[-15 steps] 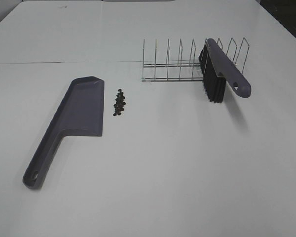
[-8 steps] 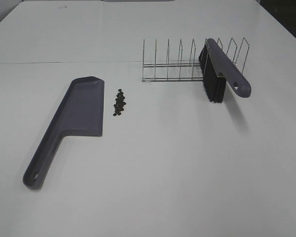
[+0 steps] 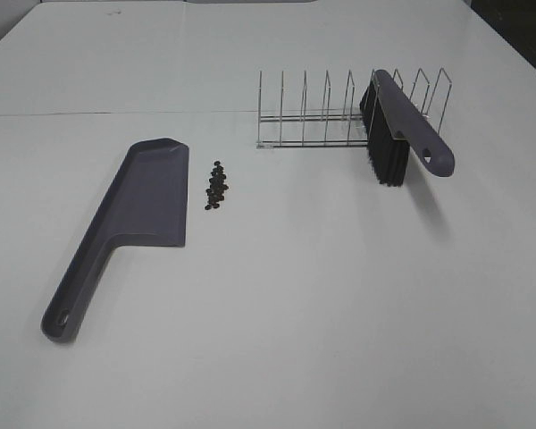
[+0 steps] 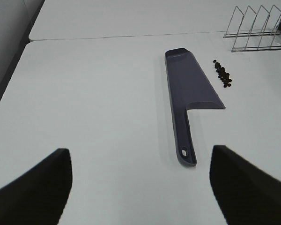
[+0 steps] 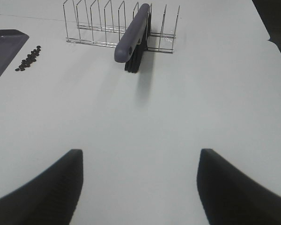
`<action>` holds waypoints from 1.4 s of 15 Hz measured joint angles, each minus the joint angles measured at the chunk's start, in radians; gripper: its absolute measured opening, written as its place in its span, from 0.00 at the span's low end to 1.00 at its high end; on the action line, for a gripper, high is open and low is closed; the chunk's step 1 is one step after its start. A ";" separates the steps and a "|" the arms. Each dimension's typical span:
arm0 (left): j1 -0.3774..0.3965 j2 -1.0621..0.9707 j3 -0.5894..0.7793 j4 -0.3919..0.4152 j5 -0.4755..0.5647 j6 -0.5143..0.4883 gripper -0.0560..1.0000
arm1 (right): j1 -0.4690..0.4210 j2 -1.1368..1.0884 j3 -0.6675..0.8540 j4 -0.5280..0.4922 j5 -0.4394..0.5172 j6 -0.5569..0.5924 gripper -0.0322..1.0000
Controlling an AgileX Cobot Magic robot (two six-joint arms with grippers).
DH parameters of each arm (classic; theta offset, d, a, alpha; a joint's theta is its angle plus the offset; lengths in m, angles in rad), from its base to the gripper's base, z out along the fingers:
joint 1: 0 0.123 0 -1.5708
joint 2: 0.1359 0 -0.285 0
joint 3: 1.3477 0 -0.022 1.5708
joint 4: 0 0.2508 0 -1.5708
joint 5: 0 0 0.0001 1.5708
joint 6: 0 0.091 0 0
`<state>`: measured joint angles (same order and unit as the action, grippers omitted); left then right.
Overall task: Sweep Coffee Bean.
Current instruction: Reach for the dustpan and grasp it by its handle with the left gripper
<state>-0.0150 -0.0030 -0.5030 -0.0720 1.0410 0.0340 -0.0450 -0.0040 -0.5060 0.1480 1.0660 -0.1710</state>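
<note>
Well, start with your left gripper [image 4: 138, 149]: its two dark fingers stand wide apart with nothing between them, hanging above bare table [image 3: 295, 313] just short of the dustpan's handle end. Your right gripper [image 5: 140, 151] is likewise spread and empty, facing the brush [image 5: 131, 35] from well back. The purple-grey dustpan [image 4: 189, 79] lies flat with its handle pointing back toward your left arm, which looks meant to give that arm an easy grasp, and its long low edge faces the coffee beans [image 4: 222, 75]. Those sit on the table as a small, narrow cluster just beside that edge, not touching the pan and none inside it. The brush stands on edge in a slot of the wire rack [image 3: 313, 112], bristles down, its handle sticking out of the rack toward your right arm; that seems arranged so you can close on the handle and lift it clear of the wires. Nothing of the sweeping is done yet, so taking up both tools looks like your first step.
</note>
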 joint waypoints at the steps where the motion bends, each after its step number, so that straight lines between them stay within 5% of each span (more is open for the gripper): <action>1: 0.000 0.000 0.000 0.000 0.000 0.000 0.77 | 0.000 0.000 0.000 0.000 0.000 0.000 0.62; 21: 0.000 0.000 0.000 0.000 0.000 0.000 0.77 | 0.000 0.000 0.000 0.000 0.000 0.000 0.62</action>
<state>-0.0150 -0.0030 -0.5030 -0.0720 1.0410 0.0340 -0.0450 -0.0040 -0.5060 0.1480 1.0660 -0.1710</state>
